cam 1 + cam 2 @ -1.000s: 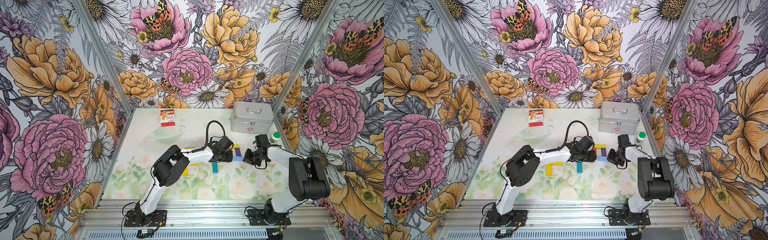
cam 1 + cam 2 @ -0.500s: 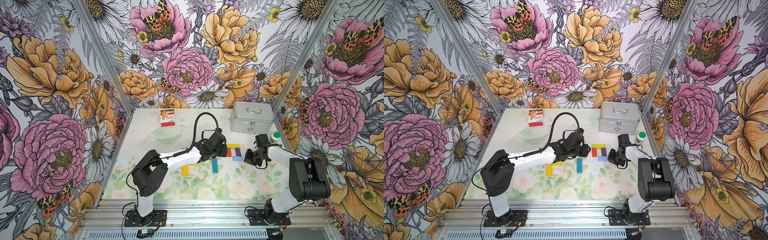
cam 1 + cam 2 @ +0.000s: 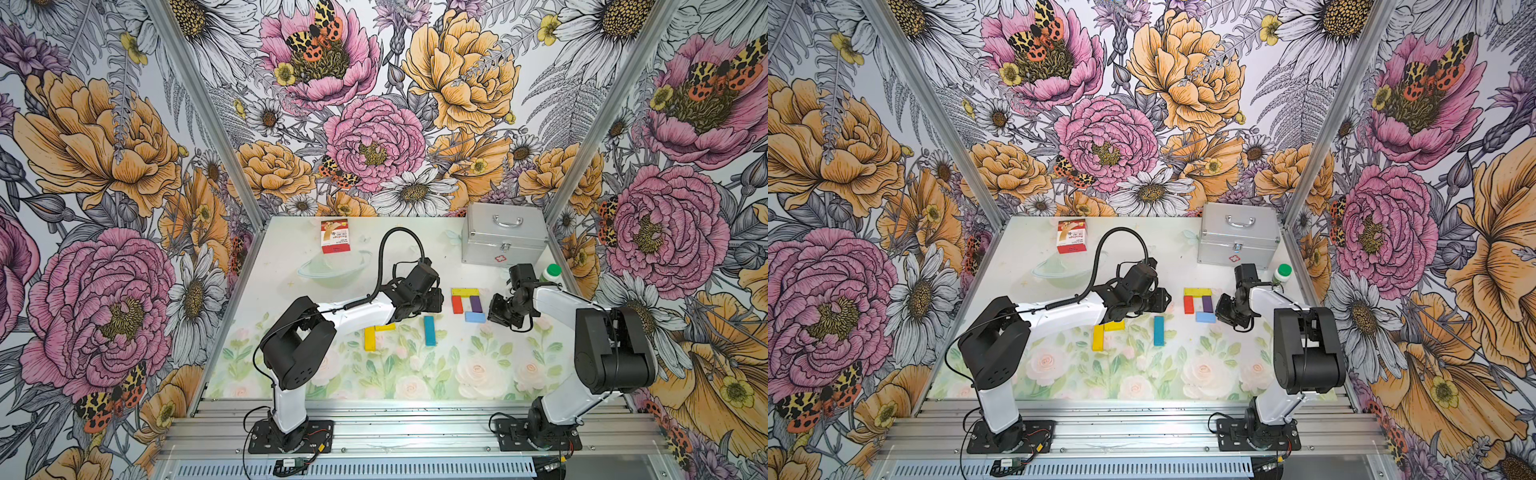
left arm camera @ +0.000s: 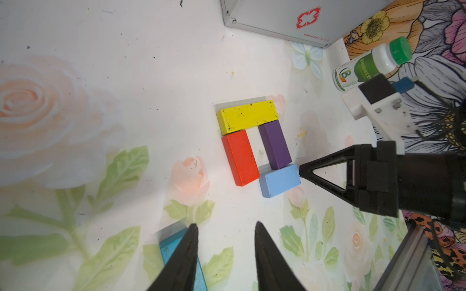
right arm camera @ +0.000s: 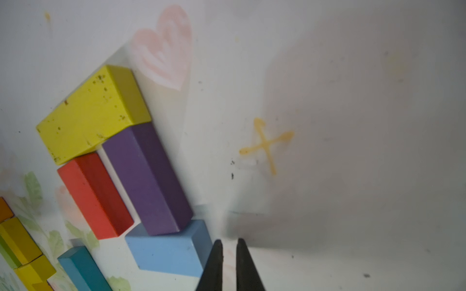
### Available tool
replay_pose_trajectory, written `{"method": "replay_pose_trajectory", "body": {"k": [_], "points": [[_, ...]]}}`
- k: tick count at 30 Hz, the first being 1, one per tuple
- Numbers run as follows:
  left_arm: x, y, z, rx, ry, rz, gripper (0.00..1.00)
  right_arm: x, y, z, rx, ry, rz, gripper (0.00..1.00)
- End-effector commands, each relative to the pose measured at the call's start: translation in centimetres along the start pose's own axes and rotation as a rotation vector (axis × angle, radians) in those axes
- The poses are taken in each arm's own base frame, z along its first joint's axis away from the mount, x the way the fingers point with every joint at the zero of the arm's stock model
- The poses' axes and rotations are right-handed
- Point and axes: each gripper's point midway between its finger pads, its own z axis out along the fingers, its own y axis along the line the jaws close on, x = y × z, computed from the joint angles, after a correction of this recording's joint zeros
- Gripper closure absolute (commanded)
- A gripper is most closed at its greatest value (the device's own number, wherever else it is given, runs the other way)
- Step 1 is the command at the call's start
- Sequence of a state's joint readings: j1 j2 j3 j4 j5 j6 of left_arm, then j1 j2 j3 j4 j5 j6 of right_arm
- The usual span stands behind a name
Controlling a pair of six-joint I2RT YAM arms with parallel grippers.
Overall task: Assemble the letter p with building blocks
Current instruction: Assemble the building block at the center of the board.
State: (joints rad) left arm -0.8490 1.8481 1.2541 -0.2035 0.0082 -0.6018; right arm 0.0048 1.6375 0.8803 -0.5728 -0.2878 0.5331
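Overhead scene of a floral-printed table [image 3: 415, 374] with a silver case [image 3: 503, 239] at its back edge, the landmark for everything here.

Just in front of the silver case, towards the arm bases, four building blocks lie flat in an almost closed square. The yellow block [image 3: 465, 291] is the side nearest the case. The red block [image 3: 457, 304] and the purple block [image 3: 476, 303] run away from the case below it, with a bare gap between them. The light blue block [image 3: 475, 317] closes the far end under the purple one.

Further from the case lies a teal block [image 3: 430, 330], apart from the square. Beyond that, two more yellow blocks [image 3: 370, 338] form an L, partly under the left arm.

The left gripper [image 4: 225, 224] hovers in front of the case, beside the square on the red block's side, its fingers spread and empty.

The right gripper [image 5: 229, 240] sits low in front of the case, its fingers pinched almost together and holding nothing. Its tip is at the end of the light blue block; whether it touches is unclear.

A green-capped bottle [image 3: 550, 272] stands just beside the case.
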Motion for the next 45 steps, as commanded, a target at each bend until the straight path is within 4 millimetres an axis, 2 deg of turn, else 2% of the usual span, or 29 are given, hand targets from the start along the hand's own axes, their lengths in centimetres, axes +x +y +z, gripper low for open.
{"method": "replay_pose_trajectory", "body": {"k": [1,14,24,25,45], "points": [[-1.9,-0.7,-1.9,0.049,-0.053,-0.003,0.62,-0.7,-0.3,0.0,0.017,-0.012,-0.004,0.86],[-1.5,0.1,-1.1,0.041,-0.028,-0.017,0.62,-1.4,0.2,0.6,0.011,0.001,-0.009,0.86],[-1.8,-0.2,-1.2,0.053,-0.031,-0.019,0.62,-1.1,1.0,1.1,0.003,0.019,-0.027,0.86],[-0.8,0.5,0.0,0.033,-0.001,-0.020,0.62,-1.2,1.1,1.0,0.003,0.016,-0.029,0.86],[-0.5,0.8,0.6,0.033,0.017,-0.026,0.62,-1.4,1.3,1.4,0.009,0.019,-0.029,0.86]]}}
